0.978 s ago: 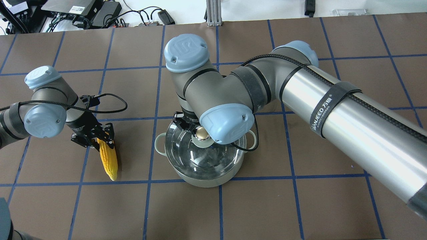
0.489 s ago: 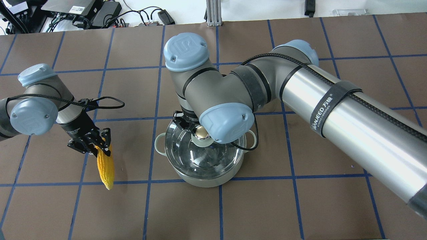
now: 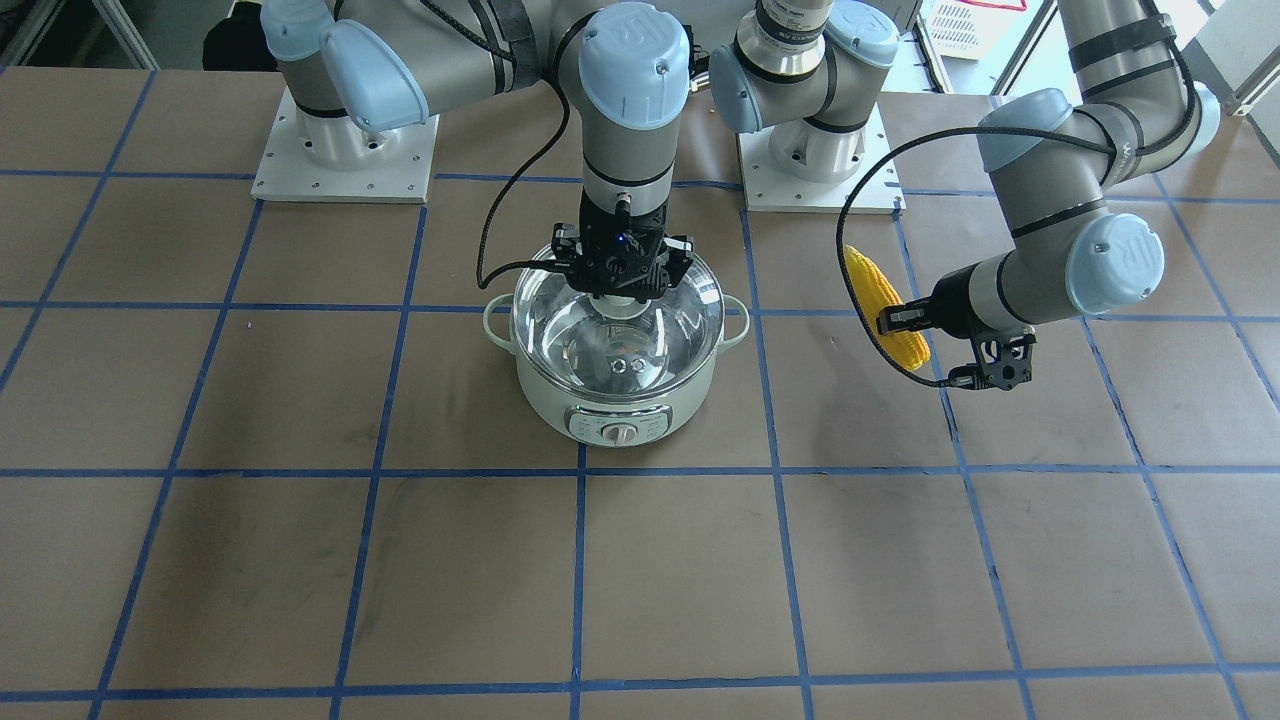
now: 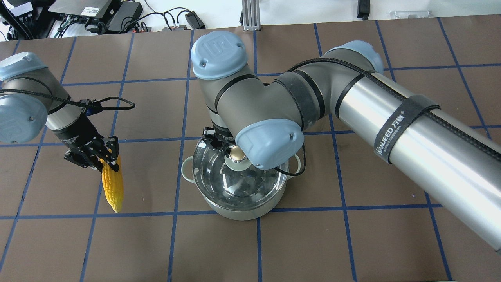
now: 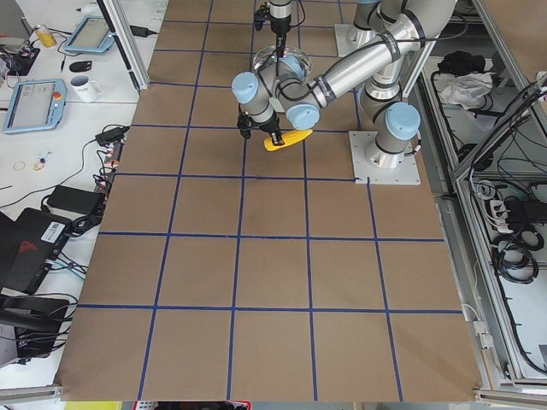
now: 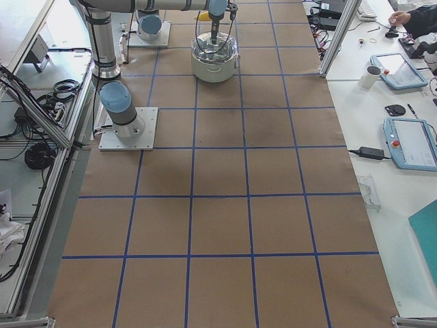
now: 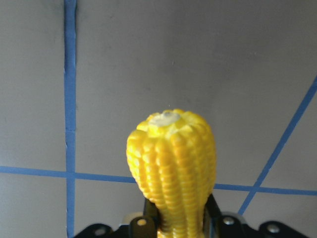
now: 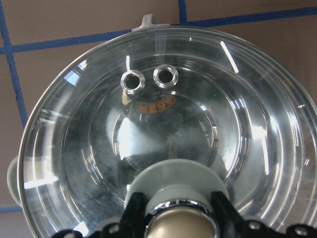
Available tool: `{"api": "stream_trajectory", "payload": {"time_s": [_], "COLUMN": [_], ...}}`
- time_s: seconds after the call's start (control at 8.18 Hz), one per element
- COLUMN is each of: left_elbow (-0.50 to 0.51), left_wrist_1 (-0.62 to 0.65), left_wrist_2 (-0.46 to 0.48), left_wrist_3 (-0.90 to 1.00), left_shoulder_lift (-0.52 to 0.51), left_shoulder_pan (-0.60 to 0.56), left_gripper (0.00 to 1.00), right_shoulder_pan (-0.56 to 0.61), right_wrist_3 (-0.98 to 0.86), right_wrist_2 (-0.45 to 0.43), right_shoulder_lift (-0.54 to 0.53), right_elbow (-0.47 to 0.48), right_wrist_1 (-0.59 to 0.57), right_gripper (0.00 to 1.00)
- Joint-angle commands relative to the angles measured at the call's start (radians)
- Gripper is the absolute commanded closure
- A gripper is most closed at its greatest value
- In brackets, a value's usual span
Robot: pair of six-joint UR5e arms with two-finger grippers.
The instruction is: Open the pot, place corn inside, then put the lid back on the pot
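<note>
The mint-green pot (image 4: 239,213) stands mid-table, its control panel (image 3: 617,428) facing away from me. The clear glass lid (image 4: 235,186) is over its rim; I cannot tell whether it rests there or hangs just above. My right gripper (image 4: 234,156) is shut on the lid's gold-capped knob, seen close in the right wrist view (image 8: 181,220) and from the front (image 3: 620,290). My left gripper (image 4: 106,162) is shut on the middle of the yellow corn (image 4: 112,190), which hangs clear of the table left of the pot. The corn also shows from the front (image 3: 882,290) and in the left wrist view (image 7: 171,158).
My right arm's long silver link (image 4: 411,129) stretches over the table's right half. Cables and black boxes (image 4: 98,13) lie beyond the far edge, beside an aluminium post (image 4: 249,15). The arm base plates (image 3: 345,165) sit at the robot's side of the table.
My left gripper has lifted the corn off the table and carried it to the left. The right gripper has stayed on the lid knob, barely moving.
</note>
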Motion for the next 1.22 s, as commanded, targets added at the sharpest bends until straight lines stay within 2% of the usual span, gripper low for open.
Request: {"api": "stream_trajectory", "payload": {"time_s": [0.0,0.24,0.49,0.73,1.1], "left_elbow": [0.051,0.052,0.052,0.052,0.064], "left_wrist_1": [-0.012,-0.012,-0.014,-0.02,0.001], "left_wrist_2": [0.0,0.002,-0.001,-0.015,-0.048], "left_wrist_3": [-0.006,-0.054,-0.092,-0.098,-0.263], "left_shoulder_lift": [0.026,0.089,0.101,0.101,0.084], "left_shoulder_pan": [-0.06,-0.166,-0.219,-0.248,-0.424], "left_gripper": [1.0,1.0,1.0,1.0,1.0], "right_shoulder_pan": [0.0,-0.005,-0.055,-0.182,-0.366], "right_wrist_3": [-0.004,-0.012,-0.064,-0.22,-0.473], "right_wrist_2": [0.003,-0.002,-0.017,-0.022,-0.023], "right_shoulder_lift": [-0.024,-0.034,-0.073,-0.144,-0.207], "right_elbow": [-0.001,-0.005,-0.01,-0.014,-0.045], "right_wrist_1": [0.018,0.018,0.034,0.112,0.222], "right_gripper": [0.61,0.61,0.61,0.61,0.6]}}
